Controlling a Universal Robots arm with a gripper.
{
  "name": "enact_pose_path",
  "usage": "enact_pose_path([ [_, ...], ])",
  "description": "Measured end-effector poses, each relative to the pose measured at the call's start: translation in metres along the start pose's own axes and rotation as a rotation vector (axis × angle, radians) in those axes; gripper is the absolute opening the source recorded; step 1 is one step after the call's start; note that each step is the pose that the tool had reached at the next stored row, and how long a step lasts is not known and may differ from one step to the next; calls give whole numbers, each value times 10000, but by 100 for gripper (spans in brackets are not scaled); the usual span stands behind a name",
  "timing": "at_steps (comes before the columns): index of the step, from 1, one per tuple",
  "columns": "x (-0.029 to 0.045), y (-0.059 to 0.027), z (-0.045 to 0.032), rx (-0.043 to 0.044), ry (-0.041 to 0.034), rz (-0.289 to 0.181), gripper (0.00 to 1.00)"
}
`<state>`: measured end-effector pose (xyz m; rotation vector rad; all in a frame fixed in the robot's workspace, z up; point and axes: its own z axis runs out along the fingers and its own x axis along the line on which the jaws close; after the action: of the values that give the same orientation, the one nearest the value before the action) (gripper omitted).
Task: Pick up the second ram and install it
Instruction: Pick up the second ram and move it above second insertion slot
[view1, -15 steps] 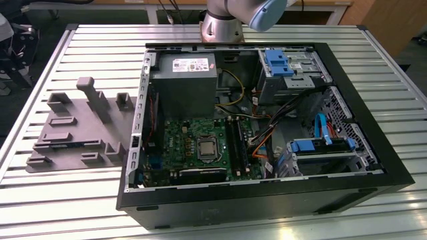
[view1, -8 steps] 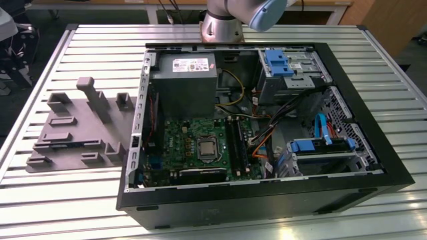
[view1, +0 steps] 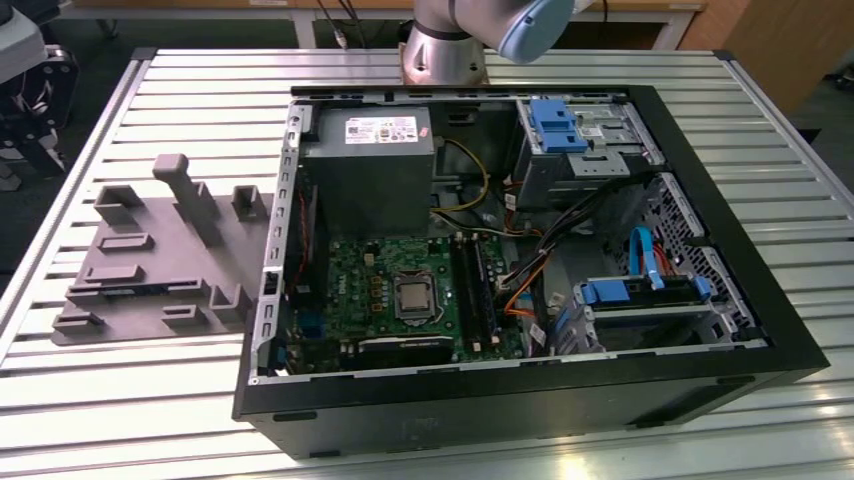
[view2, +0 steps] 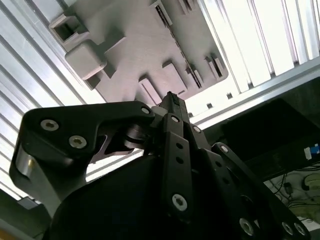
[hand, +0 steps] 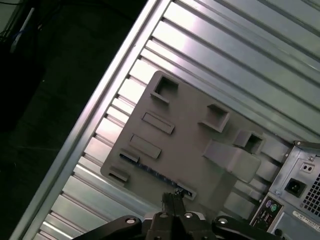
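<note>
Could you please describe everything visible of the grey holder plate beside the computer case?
The grey plate looks like matt moulded plastic, with raised blocks, a tall post, slots and square pockets. It lies flat on the slatted metal table, at the exterior view's left of the open case. In the first wrist view a thin dark strip sits in one long slot.

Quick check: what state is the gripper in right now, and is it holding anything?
Gripper: closed, fingertips together with nothing seen between them, pointing at the grey fixture tray.
</note>
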<state>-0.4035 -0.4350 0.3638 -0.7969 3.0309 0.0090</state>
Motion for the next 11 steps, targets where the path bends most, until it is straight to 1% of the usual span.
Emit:
enact_pose_path([
  [5,0,0,0,-5,2,-564,11],
  [11,0,-1,1,-9,3,-1007,11],
])
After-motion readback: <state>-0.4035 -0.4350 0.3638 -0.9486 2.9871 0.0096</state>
